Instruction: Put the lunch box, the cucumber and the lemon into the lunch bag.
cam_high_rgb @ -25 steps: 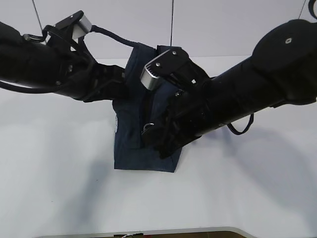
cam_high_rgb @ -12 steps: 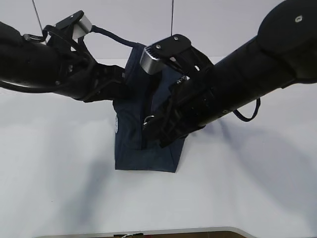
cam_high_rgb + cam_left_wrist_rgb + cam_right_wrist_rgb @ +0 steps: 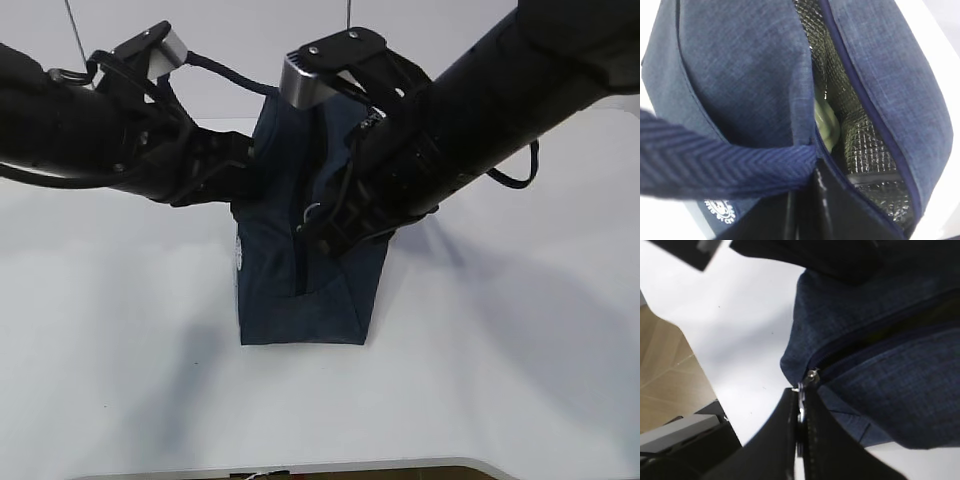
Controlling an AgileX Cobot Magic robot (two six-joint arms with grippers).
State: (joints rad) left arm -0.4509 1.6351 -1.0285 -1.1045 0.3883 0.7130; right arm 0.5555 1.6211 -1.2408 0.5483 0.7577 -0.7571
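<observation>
The navy lunch bag (image 3: 300, 290) stands on the white table between both arms. My left gripper (image 3: 810, 200) is shut on the bag's top edge where the handle strap (image 3: 715, 165) joins. Through the open slit I see the silver lining (image 3: 860, 140) and a pale green piece of the lunch box (image 3: 827, 122) inside. My right gripper (image 3: 801, 430) is shut on the silver ring pull (image 3: 801, 405) of the zipper, which also shows as the ring pull (image 3: 310, 212) on the bag's front. The cucumber and the lemon are hidden.
One handle loop (image 3: 225, 72) arches over the left arm, the other handle loop (image 3: 515, 175) hangs behind the right arm. The white table (image 3: 500, 380) reaches to its front edge (image 3: 330, 468). Wooden floor (image 3: 665, 370) lies past the table's side.
My right gripper has risen and drawn back with the ring pull, moving it up the bag's front. The bag stands a little taller. The left arm has held still.
</observation>
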